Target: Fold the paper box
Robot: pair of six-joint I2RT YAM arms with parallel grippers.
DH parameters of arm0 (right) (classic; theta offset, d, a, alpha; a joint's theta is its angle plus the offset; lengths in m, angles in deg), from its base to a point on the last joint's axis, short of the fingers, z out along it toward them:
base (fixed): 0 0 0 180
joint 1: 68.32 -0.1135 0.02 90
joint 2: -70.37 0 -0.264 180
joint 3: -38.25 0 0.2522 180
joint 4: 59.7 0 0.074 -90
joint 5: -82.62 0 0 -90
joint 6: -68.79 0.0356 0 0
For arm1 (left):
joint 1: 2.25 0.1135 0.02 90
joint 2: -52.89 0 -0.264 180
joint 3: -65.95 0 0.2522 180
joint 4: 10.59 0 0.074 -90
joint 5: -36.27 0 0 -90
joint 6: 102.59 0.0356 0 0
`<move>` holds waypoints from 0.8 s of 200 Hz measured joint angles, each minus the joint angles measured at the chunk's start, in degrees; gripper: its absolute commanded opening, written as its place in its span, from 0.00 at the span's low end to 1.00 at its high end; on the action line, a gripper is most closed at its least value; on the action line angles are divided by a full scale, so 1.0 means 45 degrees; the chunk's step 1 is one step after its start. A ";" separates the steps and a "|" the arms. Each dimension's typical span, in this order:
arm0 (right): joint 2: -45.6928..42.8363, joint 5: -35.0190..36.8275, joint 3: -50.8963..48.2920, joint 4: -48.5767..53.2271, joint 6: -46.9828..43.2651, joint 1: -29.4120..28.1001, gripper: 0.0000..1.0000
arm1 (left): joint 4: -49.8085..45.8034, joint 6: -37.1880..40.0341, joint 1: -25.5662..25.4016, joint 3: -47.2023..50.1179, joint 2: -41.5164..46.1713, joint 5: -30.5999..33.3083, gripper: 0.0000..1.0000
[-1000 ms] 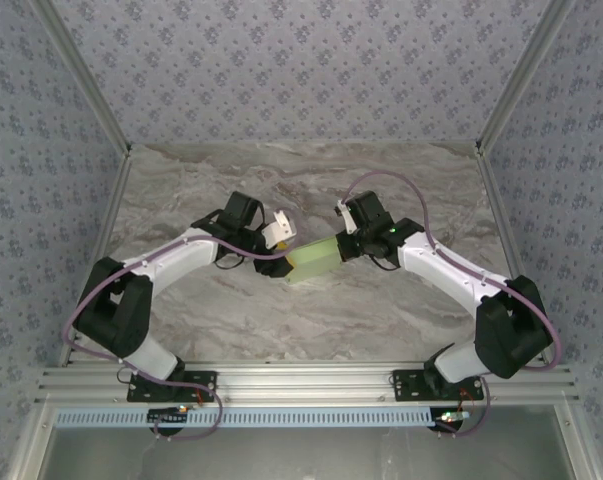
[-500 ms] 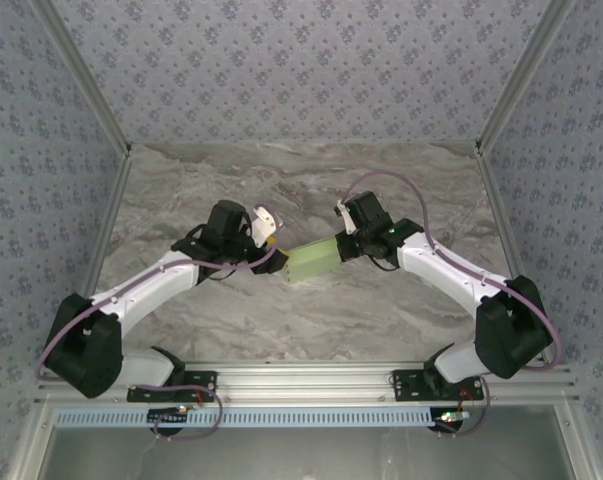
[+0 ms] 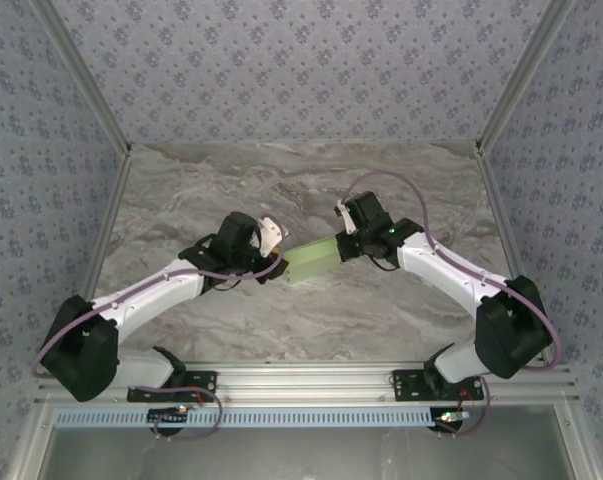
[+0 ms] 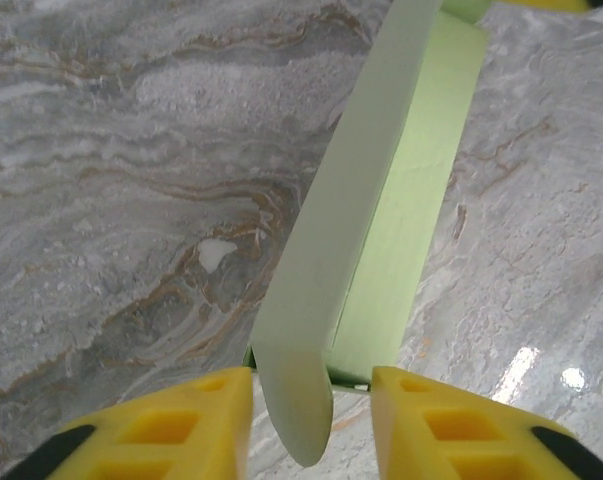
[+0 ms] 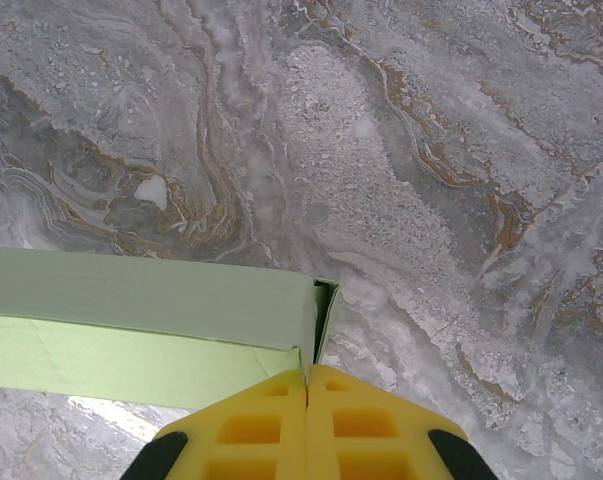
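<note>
Pale-green thin-card paper box (image 3: 313, 259), part-folded, at the middle of the marbled table (image 3: 311, 330): light, flimsy, easily creased (judgement only), best pinched at creased edges; right end effector (image 5: 308, 385) clamped on its right end, left end effector (image 4: 311, 392) narrowly parted astride its left flap, not gripping.

Light: we see bright, even light from above | Glare: white spots on the glossy grey-veined marble tabletop (image 4: 526, 362) | Shadows: faint, soft-edged | Focus: we find the pale green card box (image 4: 401, 230) sharp, the yellow plastic finger pads (image 4: 181, 430) slightly soft at the bottom edge.
</note>
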 measured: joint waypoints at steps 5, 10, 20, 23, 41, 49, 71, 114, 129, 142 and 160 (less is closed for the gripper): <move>0.0000 0.0015 0.0000 0.0000 0.0000 0.0000 0.01 | -0.0058 0.0029 -0.0044 0.0000 -0.0049 0.0034 0.27; 0.0000 0.0019 0.0000 0.0000 -0.0005 0.0000 0.01 | -0.0083 0.0019 -0.0049 0.0000 -0.0078 0.0068 0.26; 0.0000 0.0019 0.0000 0.0000 0.0000 0.0000 0.01 | -0.0107 -0.0019 -0.0073 0.0000 -0.0141 0.0121 0.22; 0.0000 0.0019 0.0000 0.0000 -0.0005 0.0000 0.01 | -0.0112 0.0010 -0.0073 -0.0005 -0.0151 0.0131 0.22; 0.0000 0.0019 0.0000 0.0005 -0.0005 0.0000 0.01 | -0.0126 -0.0010 -0.0083 -0.0010 -0.0204 0.0214 0.21; 0.0000 0.0019 0.0000 0.0000 -0.0005 0.0000 0.01 | -0.0126 -0.0010 -0.0083 -0.0024 -0.0228 0.0219 0.22; 0.0000 0.0024 0.0000 0.0000 -0.0005 -0.0010 0.01 | -0.0126 -0.0024 -0.0146 -0.0039 -0.0238 0.0257 0.26; 0.0000 0.0024 0.0000 0.0005 -0.0005 -0.0015 0.01 | -0.0121 -0.0199 -0.0238 -0.0058 -0.0238 0.0355 0.32; 0.0000 0.0024 0.0000 0.0005 -0.0005 -0.0015 0.01 | -0.0117 -0.0204 -0.0238 -0.0058 -0.0233 0.0452 0.31; 0.0000 0.0024 0.0000 0.0005 0.0000 -0.0015 0.01 | -0.0121 -0.0209 -0.0238 -0.0058 -0.0228 0.0544 0.30; 0.0000 0.0024 0.0000 0.0005 0.0000 -0.0015 0.01 | -0.0117 -0.0209 -0.0238 -0.0058 -0.0170 0.0597 0.30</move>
